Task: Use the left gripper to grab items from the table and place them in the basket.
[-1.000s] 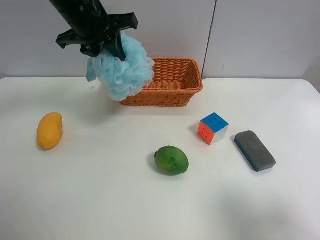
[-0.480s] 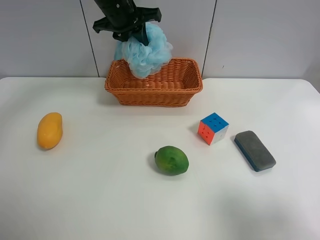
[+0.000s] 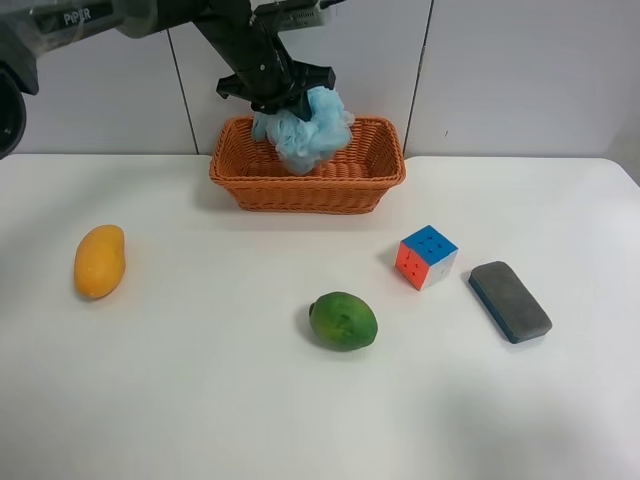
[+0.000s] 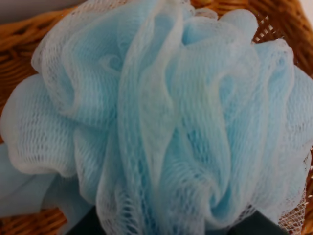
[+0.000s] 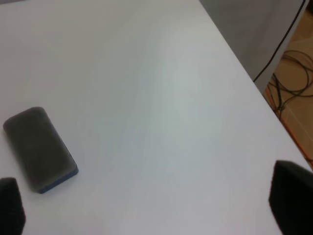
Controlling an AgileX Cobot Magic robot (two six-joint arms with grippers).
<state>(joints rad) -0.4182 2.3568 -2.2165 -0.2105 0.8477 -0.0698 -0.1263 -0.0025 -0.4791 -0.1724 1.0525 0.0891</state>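
Observation:
My left gripper [image 3: 287, 103] is shut on the fluffy light-blue bath pouf [image 3: 307, 126] and holds it low inside the orange-brown wicker basket [image 3: 320, 185] at the back of the white table [image 3: 200, 380]. In the left wrist view the pouf [image 4: 161, 112] fills the picture, with the basket's weave [image 4: 19, 44] around it. A yellow-orange mango [image 3: 99, 260] lies at the exterior high view's left, a green round fruit [image 3: 343, 320] in the middle, and a puzzle cube [image 3: 427, 256] and grey-and-blue board eraser [image 3: 510, 300] at the right. My right gripper [image 5: 151, 205] is open and empty near the eraser [image 5: 40, 148].
A grey panelled wall [image 3: 520, 70] stands behind the table. In the right wrist view the table's edge [image 5: 244, 78] runs close by, with cables on the floor [image 5: 293, 73] beyond it.
My left gripper has carried the pouf to the right, from beside the basket to over it, and then lowered it into the basket. The other items have not moved.

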